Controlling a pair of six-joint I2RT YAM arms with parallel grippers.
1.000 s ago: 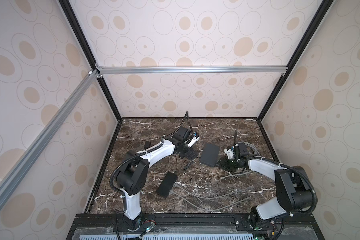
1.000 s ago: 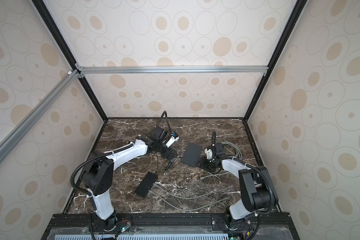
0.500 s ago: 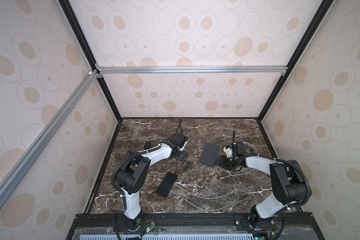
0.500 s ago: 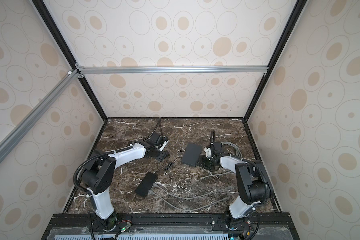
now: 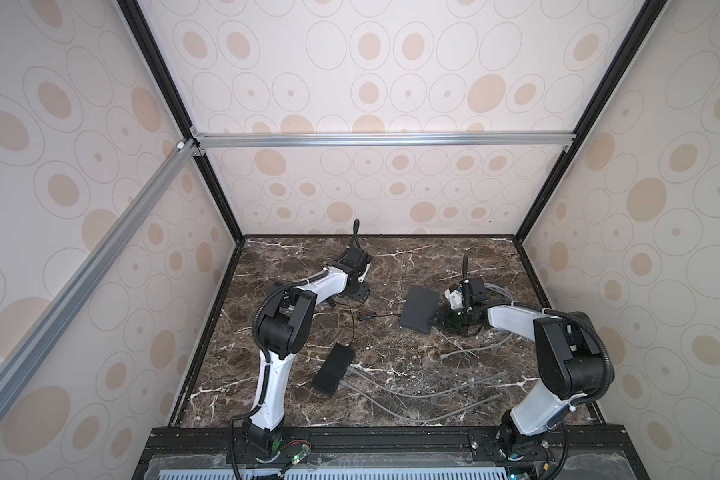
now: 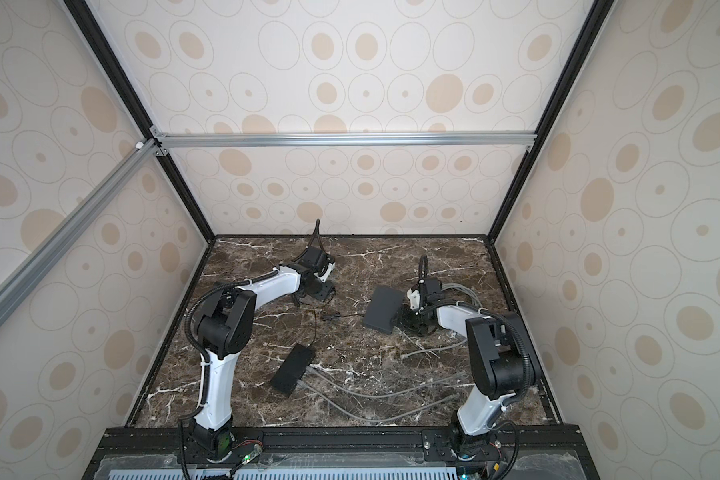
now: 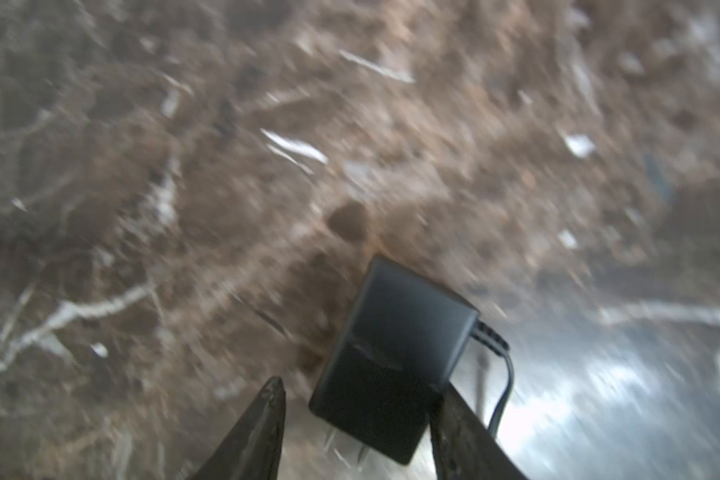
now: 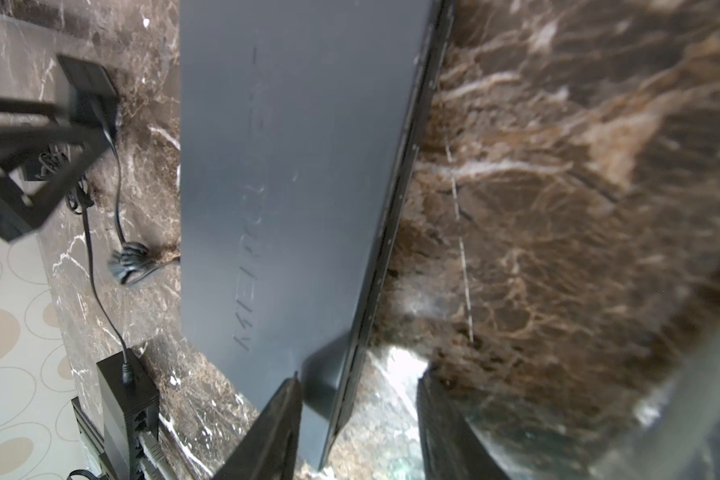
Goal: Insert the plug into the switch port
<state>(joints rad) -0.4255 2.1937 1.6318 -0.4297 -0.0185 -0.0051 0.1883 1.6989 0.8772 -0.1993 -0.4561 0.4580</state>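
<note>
Looked steeply down from high in front in both top views, sharing the whole marble floor [image 5: 412, 266]. Hung close over the power adapter [image 7: 395, 357], left wrist; skimmed the grey box [image 8: 292, 166], right wrist.

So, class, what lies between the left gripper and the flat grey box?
Only a thin black cable, bunched midway, on bare marble; both top views show it.
</note>
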